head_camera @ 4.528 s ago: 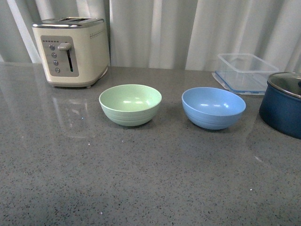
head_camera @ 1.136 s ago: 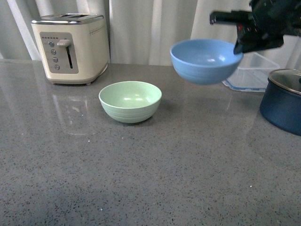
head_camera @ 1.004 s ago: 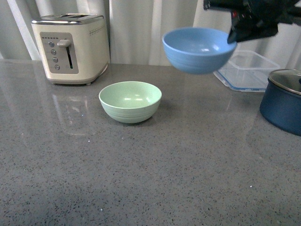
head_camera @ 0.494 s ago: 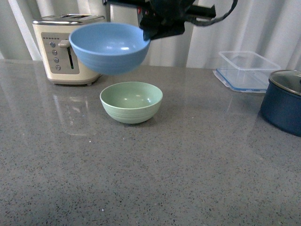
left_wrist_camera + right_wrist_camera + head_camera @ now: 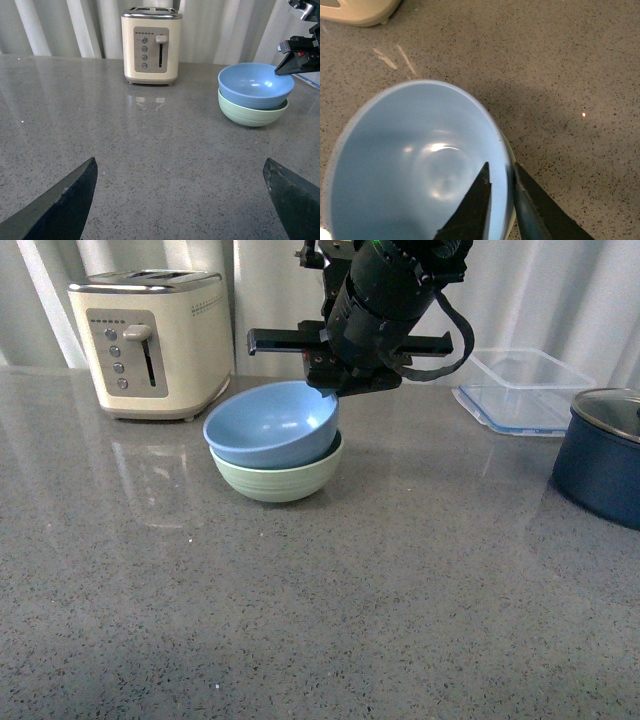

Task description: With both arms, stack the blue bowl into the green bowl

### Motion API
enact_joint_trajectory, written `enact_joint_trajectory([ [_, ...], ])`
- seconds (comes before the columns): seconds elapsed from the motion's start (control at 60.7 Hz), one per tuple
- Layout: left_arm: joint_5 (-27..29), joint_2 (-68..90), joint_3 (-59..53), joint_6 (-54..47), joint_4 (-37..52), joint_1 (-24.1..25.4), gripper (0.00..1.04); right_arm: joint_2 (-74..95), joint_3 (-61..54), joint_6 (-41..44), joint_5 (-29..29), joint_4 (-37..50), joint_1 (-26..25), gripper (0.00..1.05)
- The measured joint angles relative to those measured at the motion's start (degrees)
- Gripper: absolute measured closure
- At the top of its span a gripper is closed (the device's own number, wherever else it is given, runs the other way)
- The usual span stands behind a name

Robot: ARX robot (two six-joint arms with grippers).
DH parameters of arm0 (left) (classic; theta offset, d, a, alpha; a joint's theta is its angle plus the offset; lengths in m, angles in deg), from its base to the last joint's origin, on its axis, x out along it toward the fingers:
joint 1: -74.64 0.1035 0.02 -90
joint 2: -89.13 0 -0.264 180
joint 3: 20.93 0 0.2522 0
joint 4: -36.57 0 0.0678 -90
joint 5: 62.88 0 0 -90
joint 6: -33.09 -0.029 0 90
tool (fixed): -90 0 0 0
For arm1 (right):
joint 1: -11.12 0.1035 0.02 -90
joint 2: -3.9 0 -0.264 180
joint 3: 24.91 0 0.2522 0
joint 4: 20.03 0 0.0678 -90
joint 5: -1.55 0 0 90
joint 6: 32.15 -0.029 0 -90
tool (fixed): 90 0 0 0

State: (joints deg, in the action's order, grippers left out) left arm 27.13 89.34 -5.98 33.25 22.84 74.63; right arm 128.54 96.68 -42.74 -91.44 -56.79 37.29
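The blue bowl point(image 5: 270, 424) sits inside the green bowl point(image 5: 280, 478) at the table's middle, tilted a little toward the left. My right gripper point(image 5: 335, 390) is shut on the blue bowl's right rim, one finger inside and one outside. In the right wrist view the gripper point(image 5: 501, 170) pinches the blue bowl's point(image 5: 410, 165) wall, and a sliver of green bowl point(image 5: 509, 150) shows beneath. In the left wrist view both stacked bowls, blue point(image 5: 255, 85) on green point(image 5: 252, 114), stand far ahead at the right. My left gripper point(image 5: 180, 172) is open and empty over bare table.
A cream toaster point(image 5: 150, 340) stands at the back left. A clear plastic container point(image 5: 525, 390) and a dark navy pot point(image 5: 600, 460) with a lid stand at the right. Curtains hang behind the grey speckled table point(image 5: 300, 620).
My right gripper has carried the blue bowl leftward from the right side and lowered it from above into the green bowl.
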Motion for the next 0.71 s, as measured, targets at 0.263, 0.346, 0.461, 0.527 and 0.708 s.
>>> enact_joint_trajectory([
  [0.263,0.0,0.0,0.0,0.0,0.0,0.0,0.07,-15.7,-10.7,-1.3,7.9,6.0,-0.5,0.38],
  [0.346,0.0,0.0,0.0,0.0,0.0,0.0,0.07,-26.3,-19.8,-1.5,10.7,10.8,-2.2,0.2],
  [0.461,0.0,0.0,0.0,0.0,0.0,0.0,0.07,-39.2,-36.3,1.9,0.7,27.2,-5.1,0.17],
  [0.527,0.0,0.0,0.0,0.0,0.0,0.0,0.07,-45.4,-47.9,5.8,-11.4,41.5,-6.8,0.29],
  [0.708,0.0,0.0,0.0,0.0,0.0,0.0,0.07,-54.5,-69.4,9.4,-11.7,55.9,-11.4,0.61],
])
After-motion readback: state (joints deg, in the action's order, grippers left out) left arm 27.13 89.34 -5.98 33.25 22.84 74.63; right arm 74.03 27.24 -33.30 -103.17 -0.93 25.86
